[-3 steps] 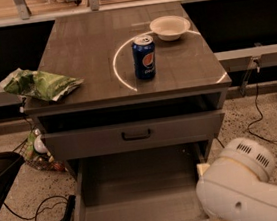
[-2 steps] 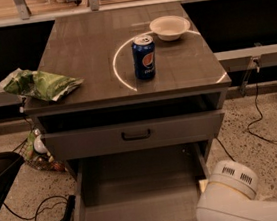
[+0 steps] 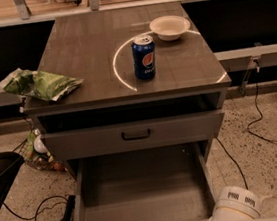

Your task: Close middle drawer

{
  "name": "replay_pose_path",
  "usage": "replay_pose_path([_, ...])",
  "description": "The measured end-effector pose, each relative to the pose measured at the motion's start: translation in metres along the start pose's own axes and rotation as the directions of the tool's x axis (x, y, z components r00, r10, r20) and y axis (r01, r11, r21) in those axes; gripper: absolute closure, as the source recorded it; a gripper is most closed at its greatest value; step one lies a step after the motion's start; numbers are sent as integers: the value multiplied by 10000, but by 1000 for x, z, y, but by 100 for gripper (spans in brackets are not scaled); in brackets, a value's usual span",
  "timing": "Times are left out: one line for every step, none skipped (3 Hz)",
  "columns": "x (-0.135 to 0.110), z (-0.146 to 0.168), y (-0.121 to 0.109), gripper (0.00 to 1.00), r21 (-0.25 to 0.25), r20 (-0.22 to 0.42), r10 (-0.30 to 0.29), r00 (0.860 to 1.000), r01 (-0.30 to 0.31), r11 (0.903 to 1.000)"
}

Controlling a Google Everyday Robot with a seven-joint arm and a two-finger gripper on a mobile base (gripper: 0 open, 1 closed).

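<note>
The middle drawer [image 3: 144,195] is pulled far out at the bottom of the cabinet, a wide deep tray with a bare grey floor. Its front edge lies along the bottom of the view, and its handle does not show. Above it is the upper grey drawer front [image 3: 82,142] with a black handle [image 3: 136,134]. My gripper is not in view. Only a white rounded arm segment [image 3: 237,206] shows at the bottom right, beside the drawer's right front corner.
On the cabinet top stand a blue soda can [image 3: 143,57], a white bowl [image 3: 169,27] and a green chip bag [image 3: 39,84]. A black cable [image 3: 262,135] runs over the floor at the right. A dark frame [image 3: 8,199] and a wrapper [image 3: 38,152] lie at the left.
The white arm segment has sunk down, towards the bottom edge. More of the open drawer's floor and right side now shows. The drawer has not moved.
</note>
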State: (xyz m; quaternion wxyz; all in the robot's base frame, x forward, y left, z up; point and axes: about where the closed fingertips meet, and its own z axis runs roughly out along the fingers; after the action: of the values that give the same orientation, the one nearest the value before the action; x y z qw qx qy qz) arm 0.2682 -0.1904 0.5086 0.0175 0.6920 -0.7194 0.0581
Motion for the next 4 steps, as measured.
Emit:
replay_pose_path([-13,29,33,64,-564,1023,69,9947,-11,9984])
replay_pose_path([-15,30,32,87,-523,1108,72,9938,-14,9986])
replay_pose_path([-15,29,31,100,-497,1084,66,9941,-12,9988])
replay_pose_path([-22,40,28,100,-779,861,145,9962,-78,9969])
